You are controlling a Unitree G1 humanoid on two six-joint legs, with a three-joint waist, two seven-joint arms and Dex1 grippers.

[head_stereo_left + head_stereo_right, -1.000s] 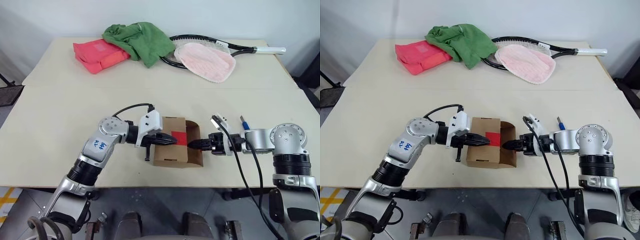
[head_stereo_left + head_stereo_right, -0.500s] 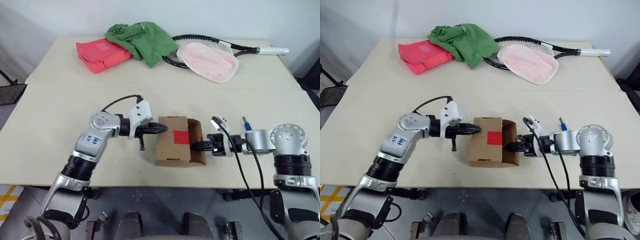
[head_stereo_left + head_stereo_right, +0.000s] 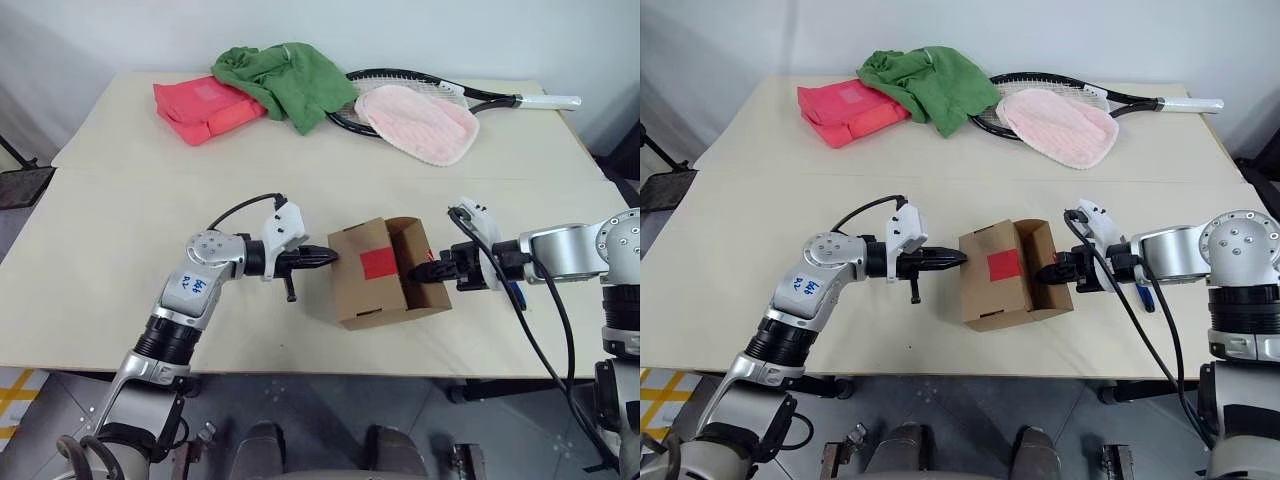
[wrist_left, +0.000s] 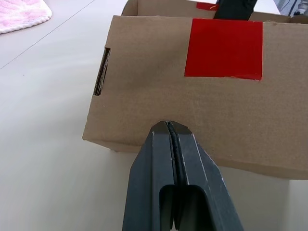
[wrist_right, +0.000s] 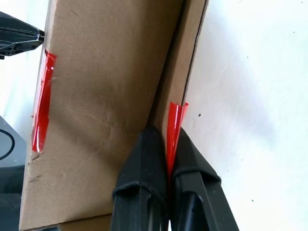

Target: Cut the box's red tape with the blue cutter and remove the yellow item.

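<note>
The brown box (image 3: 372,274) sits askew near the table's front edge, its right flap (image 3: 418,262) open. The red tape (image 3: 378,263) square shows on its top and faces the left wrist camera (image 4: 224,48). My right gripper (image 3: 420,272) is shut on the open flap's edge, pinching a strip of red tape (image 5: 173,126) between its fingers. My left gripper (image 3: 326,258) is shut and empty, its tip (image 4: 169,126) at the box's left wall. The blue cutter (image 3: 1141,297) lies on the table under my right forearm. The yellow item is hidden.
At the back of the table lie a pink-red folded bag (image 3: 205,108), a green cloth (image 3: 285,78), a tennis racket (image 3: 480,97) and a pink cloth (image 3: 420,122). The table's front edge (image 3: 320,372) is close below the box.
My right gripper shut on the flap and rose to the right, dragging and turning the box. My left gripper came off the box top and now points at its left wall.
</note>
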